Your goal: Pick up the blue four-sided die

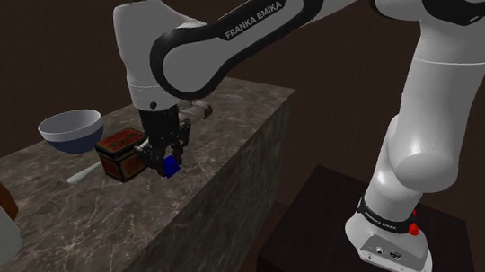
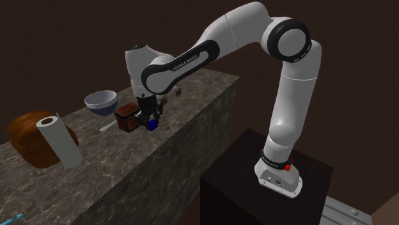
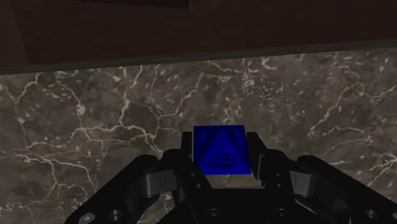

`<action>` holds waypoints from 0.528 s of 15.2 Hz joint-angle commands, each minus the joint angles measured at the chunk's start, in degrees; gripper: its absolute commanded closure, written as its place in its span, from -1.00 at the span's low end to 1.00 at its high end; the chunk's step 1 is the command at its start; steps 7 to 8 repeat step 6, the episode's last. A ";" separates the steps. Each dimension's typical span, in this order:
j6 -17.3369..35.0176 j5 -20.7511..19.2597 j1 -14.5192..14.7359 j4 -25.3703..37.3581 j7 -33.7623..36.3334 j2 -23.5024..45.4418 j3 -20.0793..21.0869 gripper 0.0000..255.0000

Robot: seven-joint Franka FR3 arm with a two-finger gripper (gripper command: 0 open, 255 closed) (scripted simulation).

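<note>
The blue four-sided die (image 3: 220, 150) sits between my two black fingers, which press against its sides. My gripper (image 3: 220, 160) is shut on it and points down at the dark marble counter (image 3: 95, 114). In the shoulder view the die (image 1: 172, 166) hangs in my gripper (image 1: 168, 160) right at the counter surface, just beside a small red-brown chest (image 1: 120, 156). Whether the die touches the marble I cannot tell. From the second exterior view the die (image 2: 152, 124) shows under the hand (image 2: 150, 119).
A blue-grey bowl (image 1: 71, 129) stands behind the chest, and a white utensil (image 1: 82, 175) lies beside it. A paper towel roll (image 2: 59, 140) and a brown rounded object (image 2: 25, 137) stand farther along the counter. The counter's edge (image 1: 234, 158) runs close to the die.
</note>
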 commanded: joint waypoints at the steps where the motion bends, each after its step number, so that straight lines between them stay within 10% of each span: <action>1: -1.50 0.34 -0.05 1.02 -0.25 -0.54 0.03 1.00; 8: -3.79 0.81 -0.12 2.62 -0.61 -1.32 0.05 1.00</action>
